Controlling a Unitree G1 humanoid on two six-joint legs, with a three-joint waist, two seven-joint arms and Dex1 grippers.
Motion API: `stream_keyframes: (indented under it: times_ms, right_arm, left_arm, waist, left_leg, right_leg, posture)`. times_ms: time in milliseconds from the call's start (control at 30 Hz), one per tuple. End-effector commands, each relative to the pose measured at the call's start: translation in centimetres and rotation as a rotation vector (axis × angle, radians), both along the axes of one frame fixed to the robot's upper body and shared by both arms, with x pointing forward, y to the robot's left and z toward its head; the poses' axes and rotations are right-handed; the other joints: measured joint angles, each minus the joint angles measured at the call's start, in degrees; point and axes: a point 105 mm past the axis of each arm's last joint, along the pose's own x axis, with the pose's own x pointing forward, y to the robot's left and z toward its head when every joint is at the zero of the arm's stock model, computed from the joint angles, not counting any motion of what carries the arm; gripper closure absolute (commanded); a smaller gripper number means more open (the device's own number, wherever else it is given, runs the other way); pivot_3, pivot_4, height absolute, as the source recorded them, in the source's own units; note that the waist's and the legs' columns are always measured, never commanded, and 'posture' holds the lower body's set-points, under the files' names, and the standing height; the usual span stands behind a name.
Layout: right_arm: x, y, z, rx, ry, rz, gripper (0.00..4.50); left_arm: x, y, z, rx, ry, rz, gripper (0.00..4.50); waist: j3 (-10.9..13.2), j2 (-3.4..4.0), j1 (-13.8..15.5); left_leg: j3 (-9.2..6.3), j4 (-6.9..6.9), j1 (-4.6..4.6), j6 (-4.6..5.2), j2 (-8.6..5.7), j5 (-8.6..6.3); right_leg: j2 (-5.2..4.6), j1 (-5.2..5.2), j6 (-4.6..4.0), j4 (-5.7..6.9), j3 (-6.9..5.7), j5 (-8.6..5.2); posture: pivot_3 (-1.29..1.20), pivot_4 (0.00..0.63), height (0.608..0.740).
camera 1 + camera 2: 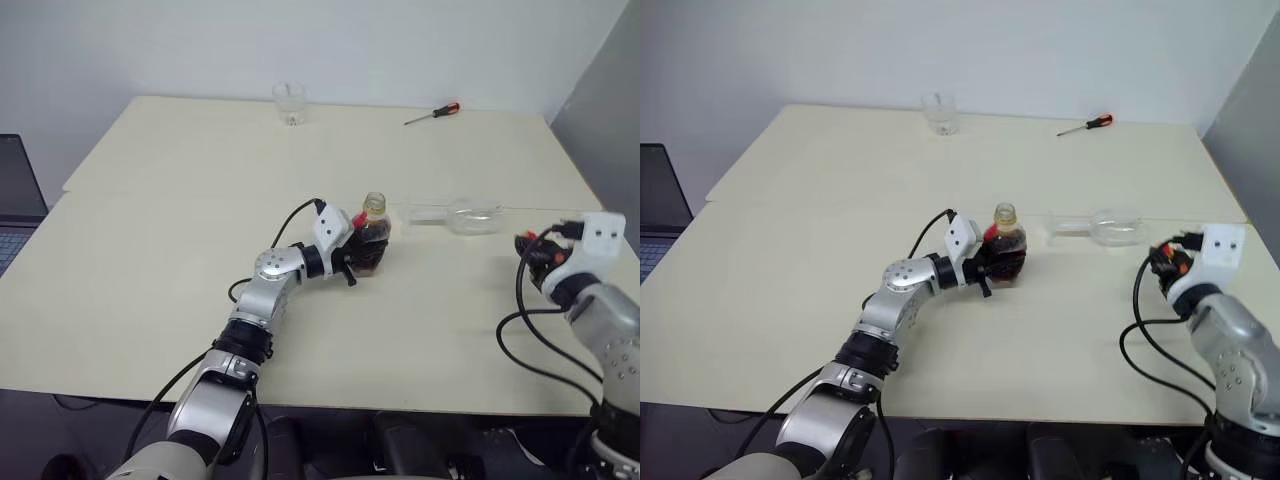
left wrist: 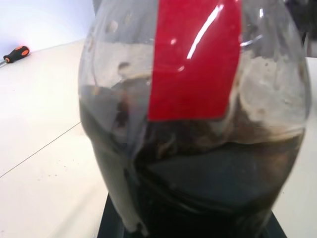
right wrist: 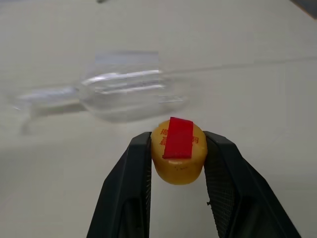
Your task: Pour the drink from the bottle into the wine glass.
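Observation:
The bottle [image 1: 372, 238] stands upright at the middle of the table, its neck open and without a cap. My left gripper [image 1: 360, 256] is shut on its bulbous body from the left. The drink [image 2: 198, 173] is dark, with foam above it, behind a red label strip [image 2: 193, 59]. The wine glass [image 1: 457, 215] lies on its side just right of the bottle, empty, its bowl [image 3: 129, 94] towards the right. My right gripper [image 3: 178, 159], low over the table's right part, is shut on the yellow cap [image 3: 179, 163] with the red top.
A short clear tumbler [image 1: 289, 102] stands at the table's far edge. A screwdriver [image 1: 433, 113] with a red handle lies at the far right. A laptop [image 1: 15, 200] sits off the table's left side. A grey wall [image 1: 610, 120] runs along the right.

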Motion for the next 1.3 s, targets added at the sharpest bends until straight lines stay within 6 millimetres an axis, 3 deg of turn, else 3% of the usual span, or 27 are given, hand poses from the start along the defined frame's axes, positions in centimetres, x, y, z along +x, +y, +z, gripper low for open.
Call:
stream_keyframes:
  times_ms: [33, 133, 233, 533, 600, 633, 733, 800, 867, 933, 1133, 1300]
  right_arm:
    - [-0.7, -0.4, -0.2, -0.025, -0.041, -0.063, 3.31]
    - [-1.0, 0.1, -1.6, -0.041, -0.009, -0.057, 3.31]
    - [-1.0, 0.3, -1.7, -0.040, -0.010, -0.062, 3.31]
    - [-0.8, 0.2, 0.5, -0.053, -0.108, -0.015, 0.21]
    - [-0.7, 0.7, 1.4, -0.050, -0.136, 0.025, 0.00]
    - [-0.6, 1.4, 1.9, -0.031, -0.151, 0.069, 0.00]
    - [-0.8, 6.6, 4.3, 0.008, -0.176, 0.387, 0.00]
    - [-1.3, 8.7, 5.1, 0.015, -0.165, 0.521, 0.00]
    - [-2.6, 13.4, 6.5, 0.017, -0.150, 0.795, 0.00]
    - [-3.6, 16.6, 6.8, -0.012, -0.099, 0.987, 0.00]
    - [-3.3, 20.1, 7.0, -0.029, -0.048, 1.176, 0.00]
    - [-2.5, 22.6, 7.5, -0.028, -0.070, 1.276, 0.00]
  left_arm:
    - [-0.3, -0.5, 2.2, -0.044, -0.070, -0.014, 3.74]
    - [-0.4, -0.8, 2.1, -0.049, -0.065, -0.020, 3.74]
    - [-0.4, -0.8, 2.1, -0.049, -0.065, -0.022, 3.74]
    - [-0.4, -0.5, 2.2, -0.035, -0.067, -0.024, 3.74]
    - [-0.3, -0.3, 2.2, -0.031, -0.070, -0.019, 3.74]
    - [-0.1, -0.1, 2.3, -0.032, -0.071, -0.009, 3.74]
    - [0.6, 1.1, 2.2, -0.030, -0.062, 0.055, 3.74]
    - [1.0, 1.8, 2.3, -0.037, -0.056, 0.094, 3.74]
    - [2.4, 4.1, 2.4, -0.058, -0.056, 0.218, 3.74]
    - [3.4, 6.5, 2.7, -0.090, -0.064, 0.331, 3.74]
    - [4.5, 10.9, 2.3, -0.109, -0.071, 0.521, 3.74]
    - [5.8, 16.9, 2.1, -0.135, -0.081, 0.795, 3.74]
  waist:
    - [0.0, 0.06, 0.0]
    - [0.0, 0.09, -0.2]
    - [0.0, 0.09, -0.2]
    - [0.0, 0.09, -0.1]
    - [0.0, 0.09, -0.1]
    - [0.0, 0.09, -0.1]
    - [0.0, 0.09, -0.3]
    - [0.0, 0.09, -0.4]
    - [0.0, 0.07, -0.5]
    - [0.0, 0.06, -0.9]
    - [0.0, -0.04, -0.6]
    - [0.0, -0.07, -0.2]
  left_leg:
    - [-0.01, 0.01, 0.03, 0.00, 0.01, 0.00]
    - [0.07, 0.00, 0.13, 0.00, -0.09, 0.00]
    - [0.06, -0.02, 0.13, 0.01, -0.11, -0.01]
    - [0.04, -0.04, 0.13, 0.01, -0.23, -0.01]
    - [0.03, -0.04, 0.13, 0.01, -0.23, -0.01]
    - [0.04, -0.04, 0.13, 0.01, -0.23, -0.01]
    - [0.04, -0.05, 0.14, 0.01, -0.25, -0.01]
    - [0.01, -0.07, 0.17, 0.01, -0.25, -0.01]
    - [-0.11, -0.09, 0.20, 0.01, -0.24, -0.01]
    - [-0.06, -0.12, 0.23, 0.02, -0.25, -0.01]
    - [-0.13, -0.15, 0.19, 0.02, -0.27, -0.01]
    - [-0.04, -0.06, 0.12, 0.02, -0.38, -0.01]
  right_leg:
    - [0.01, 0.01, 0.00, 0.02, 0.00, 0.00]
    - [0.01, 0.02, 0.02, 0.04, 0.01, 0.01]
    - [0.00, 0.04, 0.02, -0.01, 0.01, 0.01]
    - [-0.06, 0.04, 0.02, -0.03, 0.02, 0.01]
    - [-0.06, 0.04, 0.02, -0.03, 0.03, 0.01]
    - [-0.06, 0.04, 0.02, -0.03, 0.03, 0.01]
    - [-0.06, 0.04, 0.02, -0.01, 0.06, 0.01]
    - [-0.06, 0.04, 0.02, 0.00, 0.08, 0.01]
    - [-0.06, 0.14, 0.03, -0.05, 0.09, 0.01]
    - [-0.06, 0.12, 0.02, -0.01, 0.10, 0.01]
    - [-0.11, 0.15, 0.02, -0.09, 0.10, 0.01]
    - [-0.30, 0.11, 0.07, -0.08, 0.01, 0.01]
  posture:
    - [0.00, 0.150, 0.740]
    - [0.00, 0.150, 0.740]
    - [0.00, 0.150, 0.740]
    - [0.00, 0.150, 0.740]
    - [0.00, 0.150, 0.740]
    - [0.00, 0.150, 0.740]
    - [0.00, 0.150, 0.740]
    - [0.00, 0.150, 0.740]
    - [0.00, 0.150, 0.740]
    - [0.00, 0.150, 0.740]
    - [0.00, 0.150, 0.740]
    - [0.00, 0.150, 0.740]
